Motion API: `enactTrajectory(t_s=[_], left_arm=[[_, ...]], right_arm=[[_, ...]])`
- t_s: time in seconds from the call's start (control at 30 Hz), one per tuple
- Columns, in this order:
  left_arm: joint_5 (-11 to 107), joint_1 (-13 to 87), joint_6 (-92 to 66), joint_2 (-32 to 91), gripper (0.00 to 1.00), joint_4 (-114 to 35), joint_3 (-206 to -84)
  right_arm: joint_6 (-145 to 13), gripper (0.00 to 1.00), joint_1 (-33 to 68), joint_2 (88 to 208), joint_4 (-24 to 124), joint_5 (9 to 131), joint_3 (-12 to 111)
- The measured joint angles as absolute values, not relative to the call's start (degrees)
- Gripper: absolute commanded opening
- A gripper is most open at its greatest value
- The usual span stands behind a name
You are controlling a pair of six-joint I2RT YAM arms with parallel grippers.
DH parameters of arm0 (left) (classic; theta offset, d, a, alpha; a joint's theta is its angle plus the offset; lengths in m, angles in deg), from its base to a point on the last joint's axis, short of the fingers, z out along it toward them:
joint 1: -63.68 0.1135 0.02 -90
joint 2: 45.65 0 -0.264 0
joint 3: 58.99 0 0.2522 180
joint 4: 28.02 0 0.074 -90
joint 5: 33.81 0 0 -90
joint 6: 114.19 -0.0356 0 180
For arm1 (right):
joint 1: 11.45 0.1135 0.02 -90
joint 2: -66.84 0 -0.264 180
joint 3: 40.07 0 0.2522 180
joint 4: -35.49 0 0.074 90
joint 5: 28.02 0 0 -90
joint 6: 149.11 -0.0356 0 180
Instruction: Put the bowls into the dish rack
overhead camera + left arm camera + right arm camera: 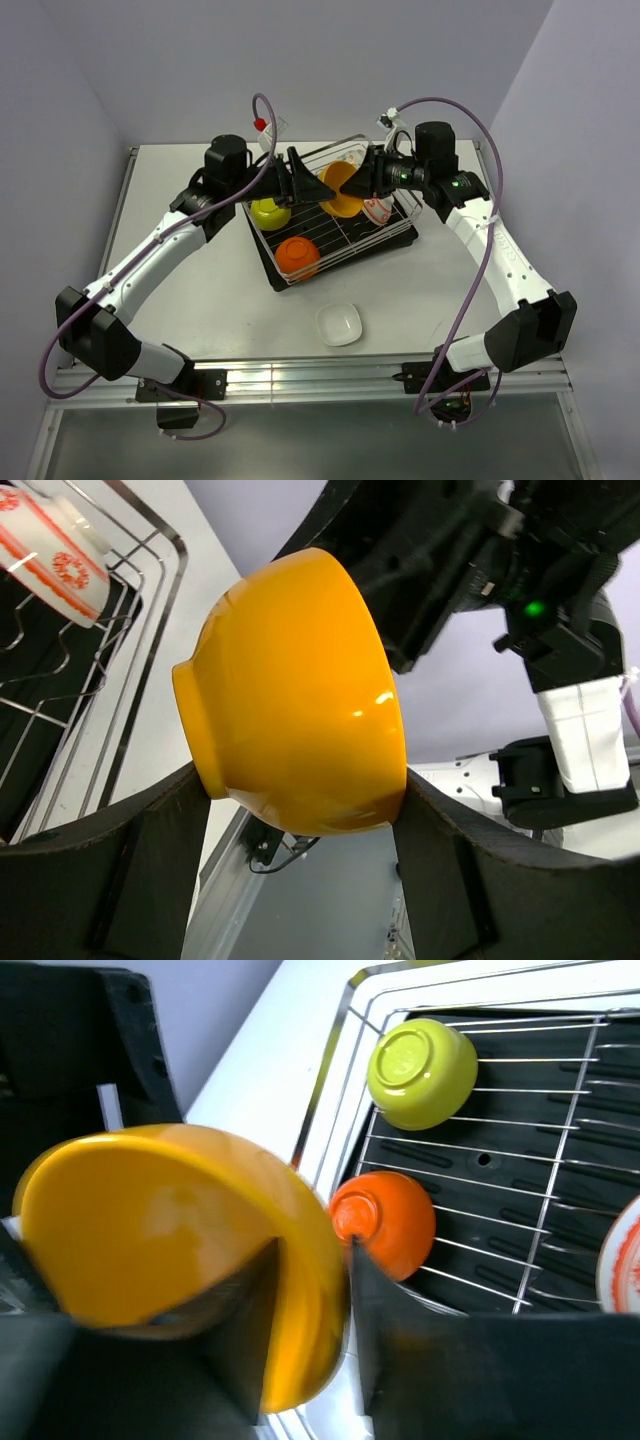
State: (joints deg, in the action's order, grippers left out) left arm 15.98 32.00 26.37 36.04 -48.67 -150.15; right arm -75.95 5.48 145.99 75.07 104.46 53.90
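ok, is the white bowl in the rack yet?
No, the white bowl sits on the table, in front of the rack and apart from it.

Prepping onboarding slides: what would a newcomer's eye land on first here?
The yellow bowl in mid-air over the dish rack: the left gripper clamps its sides while the right gripper straddles its rim. Next, the lime green bowl and orange bowl lying upside down in the rack, and a lone white bowl on the table in front of it.
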Motion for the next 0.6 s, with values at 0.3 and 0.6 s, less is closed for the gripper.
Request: enactTrajectory(t_s=[0.3, 0.6], left_arm=[[22.8, 35.0, 19.6, 36.3, 0.00, -54.8, -151.5], [35.6, 35.6, 3.8, 41.9, 0.00, -62.6, -159.9]], right_arm=[[-75.2, 0.89, 5.8, 146.0, 75.9, 103.4, 55.4], [-74.4, 0.95, 3.6, 144.4, 78.0, 102.4, 55.6]])
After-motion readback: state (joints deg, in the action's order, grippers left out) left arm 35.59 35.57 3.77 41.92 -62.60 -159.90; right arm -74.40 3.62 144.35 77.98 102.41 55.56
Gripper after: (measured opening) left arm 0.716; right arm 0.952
